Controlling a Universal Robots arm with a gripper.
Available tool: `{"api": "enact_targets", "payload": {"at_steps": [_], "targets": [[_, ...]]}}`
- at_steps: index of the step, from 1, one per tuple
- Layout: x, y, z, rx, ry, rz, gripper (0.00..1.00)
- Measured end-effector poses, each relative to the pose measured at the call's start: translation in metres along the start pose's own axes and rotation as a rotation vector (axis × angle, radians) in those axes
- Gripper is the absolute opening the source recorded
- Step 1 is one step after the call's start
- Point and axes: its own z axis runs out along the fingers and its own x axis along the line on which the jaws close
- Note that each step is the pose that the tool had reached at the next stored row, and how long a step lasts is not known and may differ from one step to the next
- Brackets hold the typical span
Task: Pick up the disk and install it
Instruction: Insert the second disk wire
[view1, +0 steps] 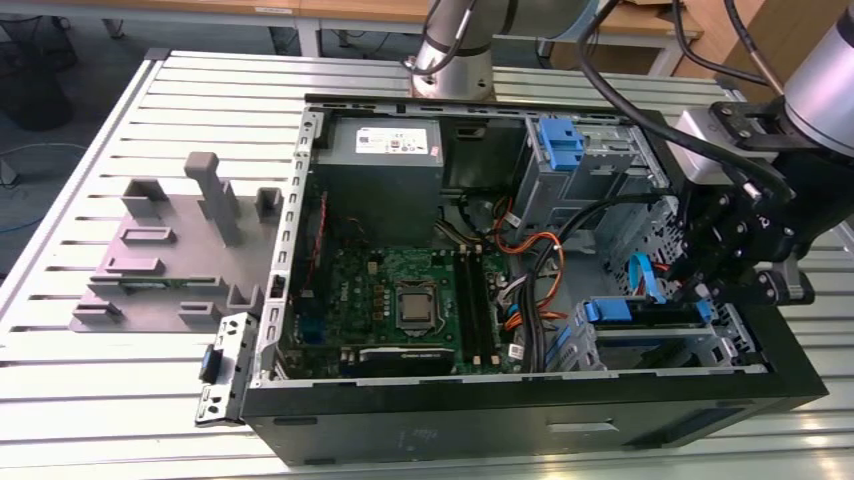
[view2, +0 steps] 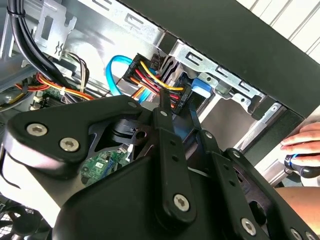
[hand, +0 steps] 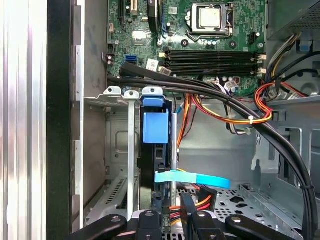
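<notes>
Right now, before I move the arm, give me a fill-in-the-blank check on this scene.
1. The disk stands in the drive cage with a ____ bracket on it.
2. The gripper is at the exterior view's ____ side of the computer case.
3. The grey fixture block lies to the exterior view's ____ of the case.
Missing: blue; right; left.

The disk (hand: 152, 150) sits edge-on in its bay, label hidden (gripper (hand: 172, 220) fingertips in view).
</notes>
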Motion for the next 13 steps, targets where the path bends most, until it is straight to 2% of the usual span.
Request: {"api": "enact_targets", "payload": {"at_steps": [11,13], "targets": [[0.0027,0.0044,-0.0010,0.0068,-0.0001,0.000,0.29],[0.0027,0.0044,-0.0038,0.0069,-0.0009,0.000,0.29]]}}
